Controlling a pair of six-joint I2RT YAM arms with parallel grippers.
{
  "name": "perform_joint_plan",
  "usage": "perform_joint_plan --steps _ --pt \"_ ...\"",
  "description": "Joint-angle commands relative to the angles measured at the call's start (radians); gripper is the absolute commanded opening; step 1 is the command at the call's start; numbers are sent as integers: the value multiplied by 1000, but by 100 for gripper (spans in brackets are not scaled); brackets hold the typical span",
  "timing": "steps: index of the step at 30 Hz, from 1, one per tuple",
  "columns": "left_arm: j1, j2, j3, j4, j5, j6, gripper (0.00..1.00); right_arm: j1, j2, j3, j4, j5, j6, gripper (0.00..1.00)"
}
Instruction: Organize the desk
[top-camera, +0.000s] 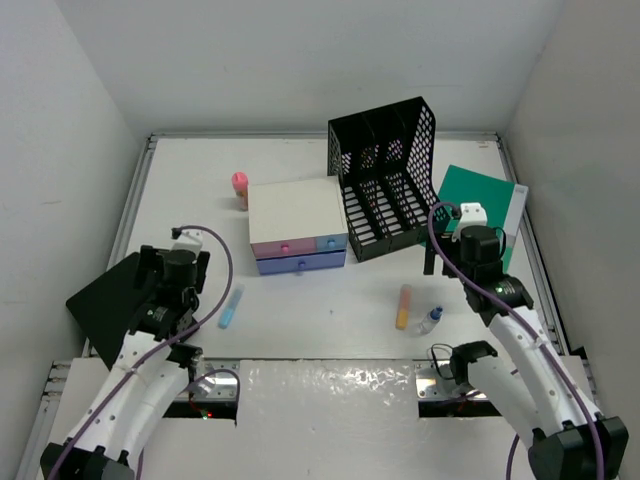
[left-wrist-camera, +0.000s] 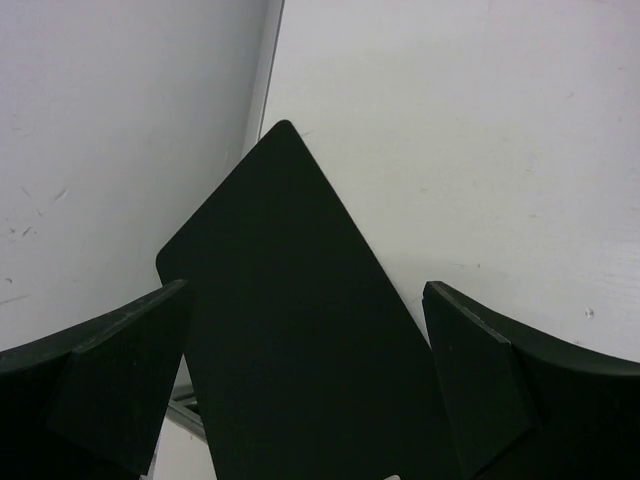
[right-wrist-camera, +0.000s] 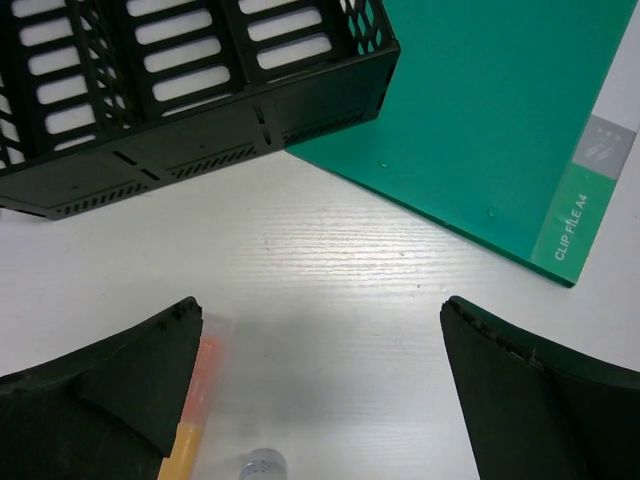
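Note:
The desk (top-camera: 330, 310) is a white tabletop with metal rail edges. My left gripper (top-camera: 170, 272) hovers open over its left edge. A flat black sheet (left-wrist-camera: 290, 330) lies below and between the open jaws without touching them (left-wrist-camera: 305, 380), and it overhangs the rail. My right gripper (top-camera: 468, 258) hangs open above bare desk (right-wrist-camera: 320, 260) at the right, empty (right-wrist-camera: 320, 390). An orange marker (right-wrist-camera: 190, 420) lies just under its left finger, beside a small clear bottle (right-wrist-camera: 262, 466).
A black slotted file rack (top-camera: 385, 180) stands upright at the back middle. Left of it is a cream-topped drawer box (top-camera: 297, 225), right of it a green clip file (top-camera: 478, 195). A pink item (top-camera: 240, 188) stands left of the box. A blue marker (top-camera: 231, 306) lies near the left arm.

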Motion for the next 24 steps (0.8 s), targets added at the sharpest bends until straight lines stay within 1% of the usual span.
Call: perform_joint_plan --steps 1,2,3,4,5,6,7,8,9,10,11,12,13,14,15,16,17,18,19,20,21,23,24 --pt "5 35 29 72 -39 -15 96 -2 -51 -3 52 -42 27 99" --pt "5 37 37 68 -12 5 96 -2 -67 -3 58 -68 35 99" --pt "5 37 46 61 24 35 96 -2 -103 -6 92 -172 41 99" --pt "5 31 82 51 69 118 96 -2 -123 -12 119 -239 42 99" --pt "5 29 116 34 169 156 96 -2 -142 -30 154 -328 48 99" --pt "5 47 161 19 221 178 95 -2 -157 -38 247 -410 65 99" --pt "4 69 287 -3 270 196 94 -2 -169 -45 297 -543 99 99" --pt "5 106 370 -52 366 194 90 -2 -167 -47 337 -585 131 96" --pt "4 148 450 -84 419 183 88 1 -156 -40 394 -619 192 92" --pt "1 263 627 -116 468 156 85 8 -112 -23 396 -627 211 86" --pt "-21 334 717 -182 554 137 81 22 -81 25 380 -598 222 75" --pt "-41 471 798 -213 577 122 79 45 -46 54 312 -549 210 69" --pt "-73 535 937 -233 581 99 78 129 -10 86 270 -485 193 63" --pt "-105 595 995 -257 575 100 76 184 61 114 235 -328 178 58" --pt "-180 691 1035 -253 547 105 76 247 94 158 204 -261 159 51" --pt "-220 728 1084 -242 507 130 76 371 125 171 204 -208 156 51" --pt "-255 761 1098 -213 442 152 76 433 186 197 202 -59 148 52" --pt "-307 807 1104 -196 427 167 77 494 217 214 184 26 131 56" --pt "-318 825 1114 -177 423 174 77 584 246 230 175 104 127 57" --pt "-326 844 1120 -149 439 174 77 607 293 243 173 166 133 57" --pt "-328 877 1126 -137 447 175 77 625 313 237 210 206 145 57" --pt "-329 907 1120 -100 440 178 77 663 346 193 291 203 177 53" --pt "-329 929 1100 -86 438 183 77 694 388 186 358 215 186 52"
